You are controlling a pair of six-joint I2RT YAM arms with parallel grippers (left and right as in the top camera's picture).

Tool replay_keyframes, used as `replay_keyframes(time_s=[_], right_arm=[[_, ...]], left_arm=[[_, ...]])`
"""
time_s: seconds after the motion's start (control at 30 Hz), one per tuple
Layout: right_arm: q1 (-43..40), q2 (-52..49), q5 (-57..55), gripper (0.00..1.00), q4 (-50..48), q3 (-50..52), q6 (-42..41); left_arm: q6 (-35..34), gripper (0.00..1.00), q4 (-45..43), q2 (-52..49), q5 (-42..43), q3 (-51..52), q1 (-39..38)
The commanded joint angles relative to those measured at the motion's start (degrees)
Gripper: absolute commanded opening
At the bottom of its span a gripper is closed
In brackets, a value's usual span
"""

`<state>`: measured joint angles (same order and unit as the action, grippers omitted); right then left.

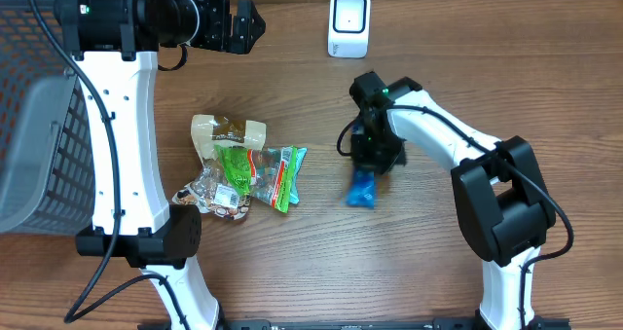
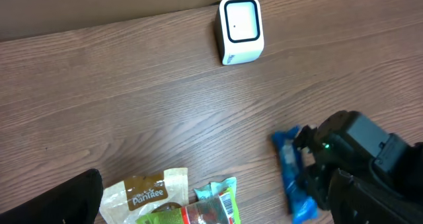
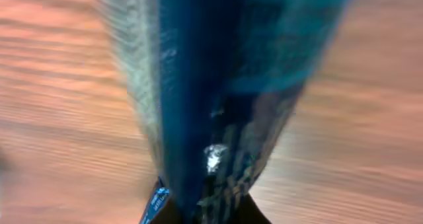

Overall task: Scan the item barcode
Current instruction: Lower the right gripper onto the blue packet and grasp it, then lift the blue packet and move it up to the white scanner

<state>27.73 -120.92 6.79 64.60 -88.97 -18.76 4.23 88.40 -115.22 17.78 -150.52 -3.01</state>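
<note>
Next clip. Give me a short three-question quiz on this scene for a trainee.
1. Which gripper is shut on the blue packet? A) left gripper B) right gripper C) neither
2. True or false: the scanner stands apart from the packet pile.
3. Fill in: the left gripper is ____ and empty.
Key: 1 B; 2 true; 3 open.
</note>
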Motion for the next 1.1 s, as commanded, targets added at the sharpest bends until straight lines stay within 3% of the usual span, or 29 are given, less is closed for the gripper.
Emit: replay_keyframes(time_s=[0.0,0.07,0.17,0.4,0.63,0.9,1.07], right_arm=[[0.1,-1.1,-21.9,0.3,0.5,-2.9,9.4],[0.1,-1.1,-22.2,0.58,0.5,-3.5,10.3],[0.0,-1.0,-17.9,0.7,1.0,-4.6,10.3],[-5.0,-0.6,-0.5,0.7,9.4,-12.6,7.9],[-13.6,-0.1,17.4,0.69,10.9,-8.3,12.2],[-15.5,-0.1,34.1,0.68,-2.2,7.5,14.2],[-14.4,-0.1,35.8,0.66,-10.5,15.1,5.7]], left_arm=[[-0.4,1.0,0.1,-0.7,-0.4,-0.3,-0.4],[-0.4,1.0,0.1,-0.7,-0.4,-0.3,-0.4],[-0.4,1.0,0.1,-0.7,-0.4,-0.3,-0.4],[-0.4,1.0,0.1,-0.7,-0.4,-0.3,-0.4],[-0.4,1.0,0.1,-0.7,-0.4,-0.3,-0.4],[-0.4,1.0,0.1,-0.7,-0.4,-0.3,-0.4],[-0.4,1.0,0.1,-0.7,-0.4,-0.3,-0.4]])
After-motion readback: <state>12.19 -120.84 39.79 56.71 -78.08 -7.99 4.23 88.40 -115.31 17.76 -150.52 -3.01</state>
